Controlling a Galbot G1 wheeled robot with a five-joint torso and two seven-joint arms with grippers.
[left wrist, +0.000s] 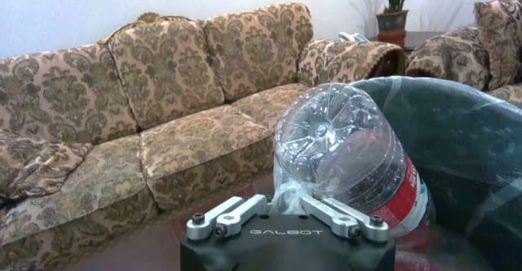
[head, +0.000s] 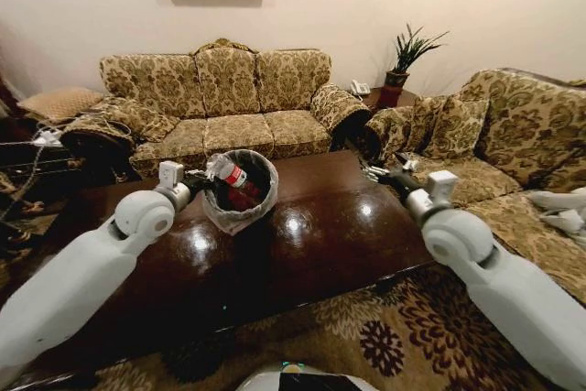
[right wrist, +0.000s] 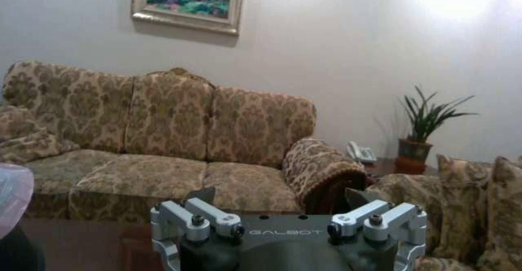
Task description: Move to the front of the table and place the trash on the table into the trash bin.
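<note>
On the dark glossy table (head: pixel 339 226) stands the trash bin (head: pixel 240 197), round, with a whitish liner over its rim. My left gripper (head: pixel 203 177) is shut on the liner at the bin's rim, and a clear bottle (head: pixel 226 171) with a red label leans in the bin's opening. In the left wrist view the bottle (left wrist: pixel 343 155) shows beyond my left gripper (left wrist: pixel 285 202), its base toward the camera, with the bin's far side just beyond it. Red trash lies inside the bin. My right gripper (head: pixel 375 171) hovers open over the table's right end, and in its own wrist view my right gripper (right wrist: pixel 277 196) holds nothing.
A patterned three-seat sofa (head: pixel 220 103) runs behind the table. A second sofa (head: pixel 513 144) with cushions stands on the right. A potted plant (head: pixel 403 61) sits on a corner stand. A patterned rug (head: pixel 385 336) covers the floor at the table's near side.
</note>
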